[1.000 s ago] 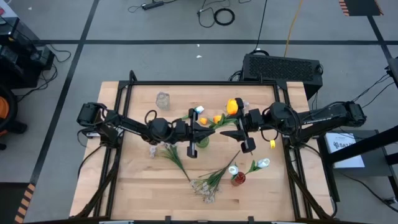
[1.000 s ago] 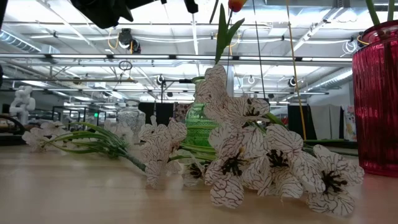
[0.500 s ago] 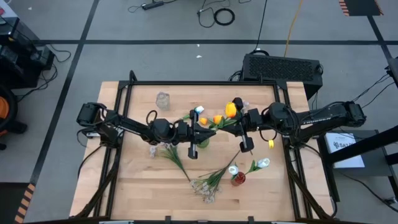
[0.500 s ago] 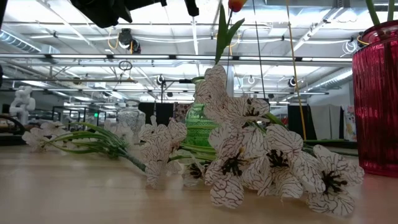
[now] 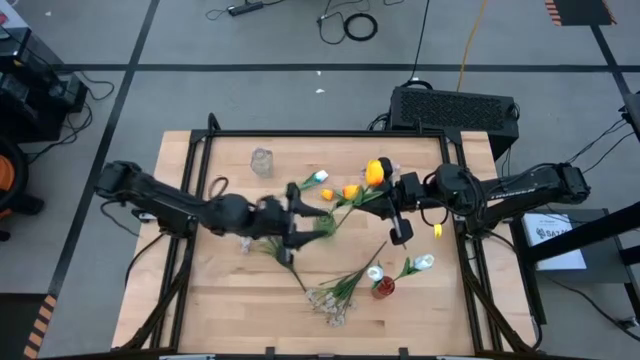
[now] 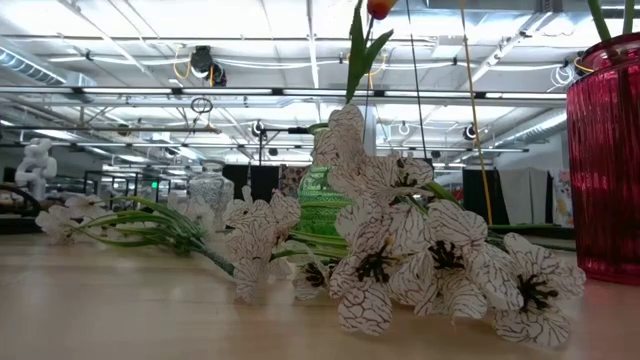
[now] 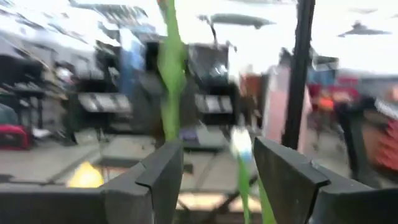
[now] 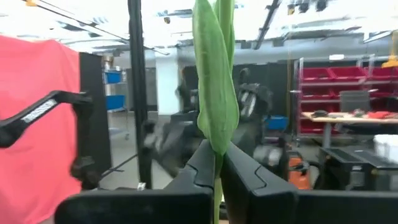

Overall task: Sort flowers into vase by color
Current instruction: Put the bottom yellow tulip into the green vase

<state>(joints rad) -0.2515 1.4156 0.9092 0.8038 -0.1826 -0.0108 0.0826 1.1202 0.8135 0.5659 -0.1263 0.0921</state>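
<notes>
An orange tulip [image 5: 374,172] on a long green stem [image 8: 215,74] is held up in the air above the green vase [image 6: 325,200], and my right gripper [image 5: 381,209] is shut on that stem. Two more orange tulips [image 5: 349,190] and a white tulip [image 5: 320,177] show above the vase. To the vase's left, my left gripper [image 5: 305,220] stands open; in the left wrist view [image 7: 217,168] blurred green stems show beyond and between its fingers. Pale blossom sprays [image 5: 335,292] lie on the table. A red vase [image 5: 383,288] holds white tulips [image 5: 423,262]. My right gripper pinches the orange tulip's green stem and leaf [image 8: 216,146] between its two fingers. The fingers come level from the table's right and lie across the stem. The stem rises upright past the fingers, with the bloom lifted above the green vase; its lower end is hidden.
A clear glass vase [image 5: 262,160] stands at the far left of the table. More pale flowers [image 5: 268,243] lie under my left arm. In the low view the sprays [image 6: 400,250] fill the foreground and the red vase [image 6: 605,160] stands at the right.
My right gripper has shut on the orange tulip's stem. My left gripper has opened, let go of that stem and drawn back quickly toward the table's left edge, leaving the low view. The tulip stays upright over the green vase.
</notes>
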